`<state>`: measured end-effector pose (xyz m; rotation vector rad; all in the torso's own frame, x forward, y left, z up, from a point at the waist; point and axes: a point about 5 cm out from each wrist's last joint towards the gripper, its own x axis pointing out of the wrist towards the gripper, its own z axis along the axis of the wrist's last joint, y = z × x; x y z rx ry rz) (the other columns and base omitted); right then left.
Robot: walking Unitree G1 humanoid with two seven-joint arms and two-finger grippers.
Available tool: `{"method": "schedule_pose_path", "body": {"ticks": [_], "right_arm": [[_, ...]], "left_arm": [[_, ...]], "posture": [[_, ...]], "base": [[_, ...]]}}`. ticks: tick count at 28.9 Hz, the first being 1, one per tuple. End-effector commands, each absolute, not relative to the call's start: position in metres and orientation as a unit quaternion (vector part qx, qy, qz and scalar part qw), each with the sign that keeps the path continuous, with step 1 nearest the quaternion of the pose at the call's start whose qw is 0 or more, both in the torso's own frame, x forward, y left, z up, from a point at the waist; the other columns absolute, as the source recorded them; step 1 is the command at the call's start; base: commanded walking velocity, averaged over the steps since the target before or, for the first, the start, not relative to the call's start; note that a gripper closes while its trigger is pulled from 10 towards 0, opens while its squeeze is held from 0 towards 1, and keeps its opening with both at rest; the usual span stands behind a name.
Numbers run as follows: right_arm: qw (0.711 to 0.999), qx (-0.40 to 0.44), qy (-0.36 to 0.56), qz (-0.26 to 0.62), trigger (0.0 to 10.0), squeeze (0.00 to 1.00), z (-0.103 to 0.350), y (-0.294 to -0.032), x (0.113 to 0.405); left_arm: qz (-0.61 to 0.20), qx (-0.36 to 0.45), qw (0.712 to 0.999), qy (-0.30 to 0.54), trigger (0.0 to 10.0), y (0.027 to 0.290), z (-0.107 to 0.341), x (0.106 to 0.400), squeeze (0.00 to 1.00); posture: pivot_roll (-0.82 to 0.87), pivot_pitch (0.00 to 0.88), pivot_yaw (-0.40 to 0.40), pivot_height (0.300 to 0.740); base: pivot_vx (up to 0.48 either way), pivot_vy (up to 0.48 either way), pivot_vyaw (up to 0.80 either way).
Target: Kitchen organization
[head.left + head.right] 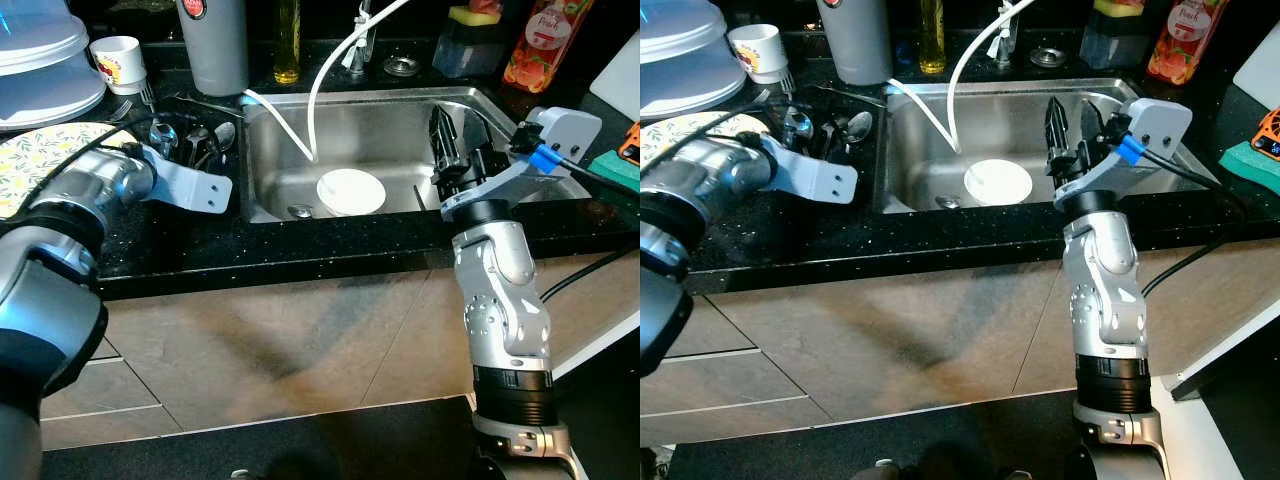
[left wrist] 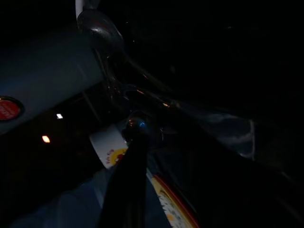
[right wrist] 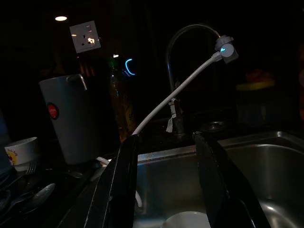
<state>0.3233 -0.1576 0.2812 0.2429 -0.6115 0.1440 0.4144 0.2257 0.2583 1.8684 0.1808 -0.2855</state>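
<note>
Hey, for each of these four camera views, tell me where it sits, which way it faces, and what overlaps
Left eye: head, looking down at sink; both arms show.
Right eye: same scene, shifted; right gripper over the basin.
Left wrist: dark, facing spoons; one black finger.
Right wrist: across the sink toward faucet; open fingers.
Shared: grey jug, white bowl.

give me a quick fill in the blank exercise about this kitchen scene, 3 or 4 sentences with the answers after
1. The white bowl sits inside the ____.
2. The right gripper hangs above the sink with its two black fingers ____.
3. The left gripper reaches over the pile of ____ on the black counter left of the sink.
4. The tall grey jug behind the sink's left corner bears a round ____ mark.

Missing words: sink; open; cutlery; red
</note>
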Motion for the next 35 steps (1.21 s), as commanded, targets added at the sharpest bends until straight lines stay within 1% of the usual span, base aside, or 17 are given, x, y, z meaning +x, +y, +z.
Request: {"method": "schedule_pose_path", "body": {"ticks": [1, 6, 11, 13, 14, 15, 16, 17, 18, 23, 26, 27, 28, 29, 31, 32, 35], "right_arm": [[0.944, 0.118, -0.3, 0.066, 10.0, 0.0, 0.281, -0.16, 0.321], [0.945, 0.116, -0.3, 0.066, 10.0, 0.0, 0.281, -0.161, 0.321], [0.944, 0.115, -0.301, 0.07, 10.0, 0.0, 0.283, -0.16, 0.323], [0.944, 0.115, -0.302, 0.071, 10.0, 0.0, 0.284, -0.16, 0.324], [0.944, 0.115, -0.302, 0.071, 10.0, 0.0, 0.284, -0.16, 0.324], [0.944, 0.115, -0.302, 0.072, 10.0, 0.0, 0.285, -0.161, 0.325], [0.944, 0.115, -0.302, 0.072, 10.0, 0.0, 0.285, -0.161, 0.325], [0.944, 0.114, -0.302, 0.072, 10.0, 0.0, 0.285, -0.161, 0.325], [0.944, 0.114, -0.302, 0.074, 10.0, 0.0, 0.285, -0.161, 0.326], [0.944, 0.113, -0.301, 0.078, 10.0, 0.0, 0.286, -0.16, 0.327], [0.943, 0.112, -0.304, 0.082, 10.0, 0.0, 0.289, -0.159, 0.329], [0.942, 0.112, -0.304, 0.082, 10.0, 0.0, 0.289, -0.16, 0.329], [0.942, 0.112, -0.304, 0.082, 10.0, 0.0, 0.289, -0.16, 0.329], [0.942, 0.111, -0.305, 0.082, 10.0, 0.0, 0.29, -0.16, 0.329], [0.942, 0.109, -0.306, 0.082, 10.0, 0.0, 0.29, -0.161, 0.329], [0.942, 0.109, -0.307, 0.081, 10.0, 0.0, 0.29, -0.161, 0.329], [0.942, 0.108, -0.307, 0.077, 10.0, 0.0, 0.29, -0.162, 0.328]], "left_arm": [[-0.138, 0.805, 0.567, 0.104, 0.0, 0.229, 0.233, 0.411, 0.0], [-0.129, 0.806, 0.567, 0.113, 0.0, 0.235, 0.227, 0.41, 0.0], [-0.101, 0.81, 0.571, 0.091, 0.0, 0.238, 0.241, 0.411, 0.0], [-0.074, 0.811, 0.579, 0.051, 0.0, 0.233, 0.259, 0.414, 0.0], [-0.074, 0.811, 0.579, 0.051, 0.0, 0.233, 0.259, 0.414, 0.0], [-0.043, 0.806, 0.591, 0.014, 0.0, 0.229, 0.278, 0.417, 0.0], [-0.043, 0.806, 0.591, 0.014, 0.0, 0.229, 0.278, 0.417, 0.0], [-0.017, 0.801, 0.598, -0.013, 3.6, 0.225, 0.292, 0.418, 0.0], [0.025, 0.79, 0.609, -0.069, 10.0, 0.219, 0.319, 0.418, 0.0], [0.055, 0.775, 0.618, -0.117, 10.0, 0.213, 0.341, 0.416, 0.0], [0.066, 0.738, 0.641, -0.198, 10.0, 0.197, 0.362, 0.412, 0.0], [0.061, 0.706, 0.668, -0.227, 10.0, 0.189, 0.369, 0.41, 0.0], [0.061, 0.706, 0.668, -0.227, 10.0, 0.189, 0.369, 0.41, 0.0], [0.036, 0.642, 0.72, -0.261, 10.0, 0.175, 0.374, 0.408, 0.0], [0.0, 0.534, 0.786, -0.311, 10.0, 0.158, 0.384, 0.402, 0.0], [-0.011, 0.489, 0.801, -0.344, 10.0, 0.15, 0.39, 0.397, 0.0], [0.025, 0.443, 0.793, -0.417, 10.0, 0.134, 0.4, 0.383, 0.0]], "posture": [[0.14, 0.119, 0.034, 0.74], [0.14, 0.111, 0.024, 0.74], [0.14, 0.103, 0.016, 0.74], [0.14, 0.1, 0.012, 0.74], [0.14, 0.1, 0.012, 0.74], [0.14, 0.1, 0.006, 0.74], [0.14, 0.1, 0.006, 0.74], [0.14, 0.099, 0.003, 0.74], [0.15, 0.097, -0.005, 0.74], [0.15, 0.093, -0.012, 0.74], [0.15, 0.09, -0.018, 0.74], [0.14, 0.085, -0.021, 0.74], [0.14, 0.085, -0.021, 0.74], [0.14, 0.084, -0.02, 0.74], [0.14, 0.084, -0.02, 0.74], [0.13, 0.081, -0.017, 0.74], [0.13, 0.081, -0.017, 0.74]], "base": [[0.0, 0.0, 0.0], [0.0, 0.0, 0.0], [0.0, 0.0, 0.0], [0.0, 0.0, 0.0], [0.0, 0.0, 0.0], [0.0, 0.0, 0.0], [0.0, 0.0, 0.0], [0.0, 0.0, 0.0], [0.0, 0.0, 0.0], [0.0, 0.0, 0.0], [0.0, 0.0, 0.0], [0.0, 0.0, 0.0], [0.0, 0.0, 0.0], [0.0, 0.0, 0.0], [0.0, 0.0, 0.0], [0.0, 0.0, 0.0], [0.0, 0.0, 0.0]]}}
